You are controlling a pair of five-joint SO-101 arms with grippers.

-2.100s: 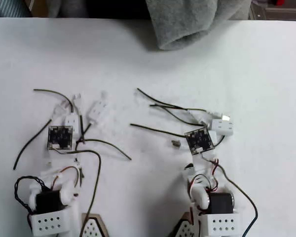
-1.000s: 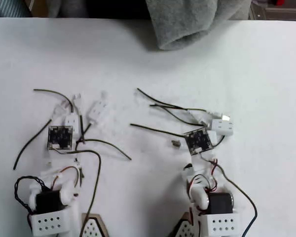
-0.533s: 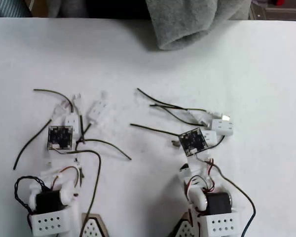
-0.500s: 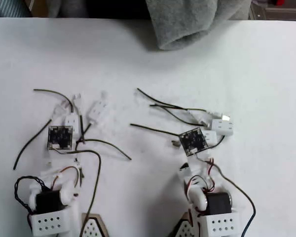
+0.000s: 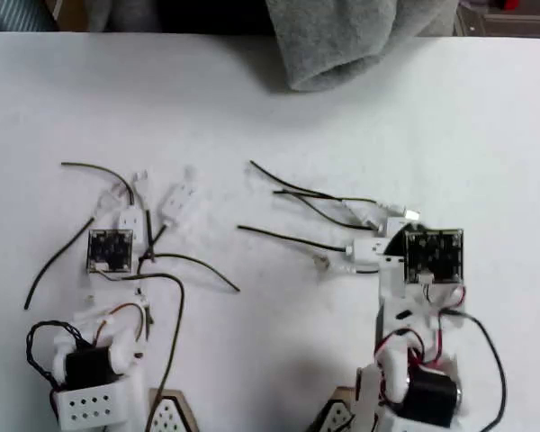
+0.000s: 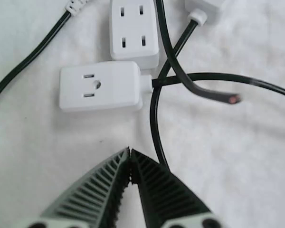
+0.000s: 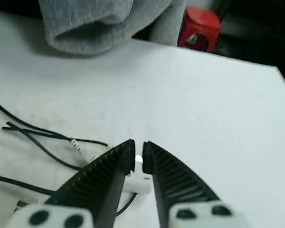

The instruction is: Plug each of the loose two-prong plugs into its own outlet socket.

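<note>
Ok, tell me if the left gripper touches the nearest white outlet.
Apart. The left wrist view shows bare table between the shut left gripper and the white outlet nearest it.

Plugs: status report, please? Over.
Left end effector shut, empty, just short of white outlet block. Right end effector raised well above table. Black cord looped beside left end effector.

Bright, even light from above on a white table [image 5: 486, 135].
Glare washes the tabletop pale; soft shadows lie under the grey cloth [image 5: 342, 45] at the far edge and thinly beside the outlet socket [image 6: 100, 86].
</note>
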